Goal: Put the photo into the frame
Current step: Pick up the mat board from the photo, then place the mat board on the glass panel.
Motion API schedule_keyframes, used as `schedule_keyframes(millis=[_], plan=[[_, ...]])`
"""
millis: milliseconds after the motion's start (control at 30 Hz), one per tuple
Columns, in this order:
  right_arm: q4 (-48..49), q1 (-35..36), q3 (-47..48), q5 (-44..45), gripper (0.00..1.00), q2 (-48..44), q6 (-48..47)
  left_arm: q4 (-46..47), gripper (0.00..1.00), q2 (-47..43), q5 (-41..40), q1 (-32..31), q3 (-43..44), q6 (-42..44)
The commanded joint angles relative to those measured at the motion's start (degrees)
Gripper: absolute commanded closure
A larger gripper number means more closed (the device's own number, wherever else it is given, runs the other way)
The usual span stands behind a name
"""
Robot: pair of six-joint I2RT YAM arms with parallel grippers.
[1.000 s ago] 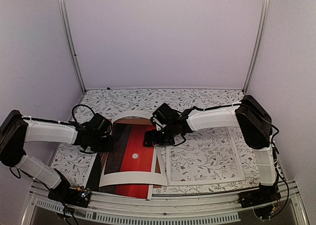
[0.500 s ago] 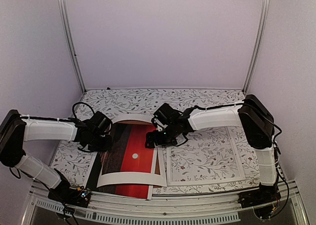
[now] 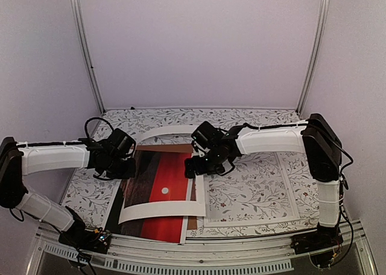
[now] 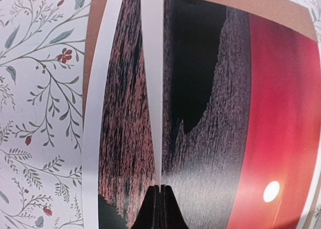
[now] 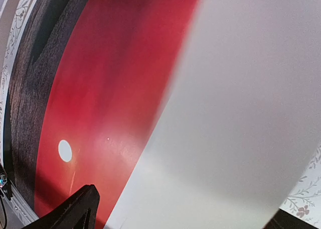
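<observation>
Task barely begun: photo (image 3: 163, 184) under mat (image 3: 160, 210) at table's (image 3: 241, 121) near-left corner, frame (image 3: 250, 223) empty at near-right corner. My left gripper (image 3: 125, 167) clenched on mat's left strip; right gripper (image 3: 192, 166) released.

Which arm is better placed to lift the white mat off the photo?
Left. The left gripper is shut on the white mat, on its left strip; the right gripper stands open by the right strip.

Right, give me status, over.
Left gripper shut on white mat, left strip; right gripper open at its right strip. Photo flat on backing board, under raised mat. Frame alongside, empty.
</observation>
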Motion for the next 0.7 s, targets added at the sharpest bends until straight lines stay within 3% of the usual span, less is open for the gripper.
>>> schedule_keyframes(millis=[0, 667], plan=[[-2.22, -1.22, -0.56, 3.43, 0.05, -5.54, -0.64, -1.69, 1.00, -0.96, -1.05, -0.64, 2.91, 0.84], [13.84, -5.38, -12.22, -13.58, 0.16, -14.95, 1.78, -1.06, 1.00, 2.31, -2.03, -1.38, 3.99, 1.00]])
